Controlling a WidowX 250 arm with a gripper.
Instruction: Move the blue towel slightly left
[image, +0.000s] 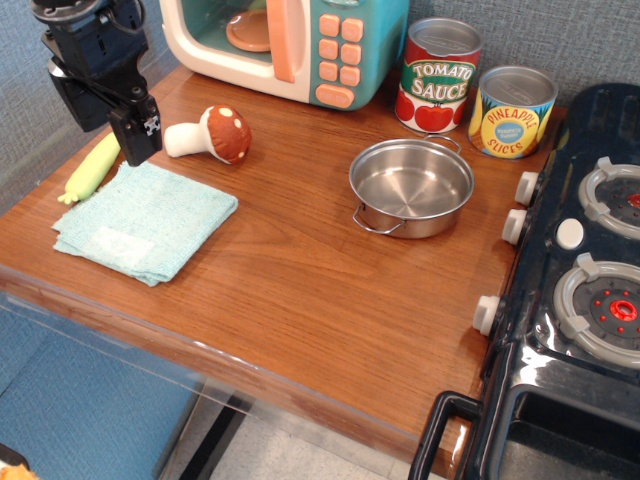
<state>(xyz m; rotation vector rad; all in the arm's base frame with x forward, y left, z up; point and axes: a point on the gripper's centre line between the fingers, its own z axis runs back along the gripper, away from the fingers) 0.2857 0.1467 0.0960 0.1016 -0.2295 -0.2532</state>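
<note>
The blue towel (145, 220) is a pale aqua folded cloth lying flat on the wooden counter (300, 270) near its left front corner. My black gripper (137, 140) hangs above the counter just past the towel's far left corner, lifted clear of it and holding nothing. Its fingers overlap from this angle, but they are open. The steel pot (411, 186) stands empty to the right of the towel, well apart from it.
A yellow-green toy vegetable (92, 168) lies just left of the towel's far edge. A toy mushroom (215, 133) lies behind it. A toy microwave (290, 40), a tomato sauce can (438, 75) and a pineapple can (512, 112) line the back. A toy stove (590, 270) stands at right.
</note>
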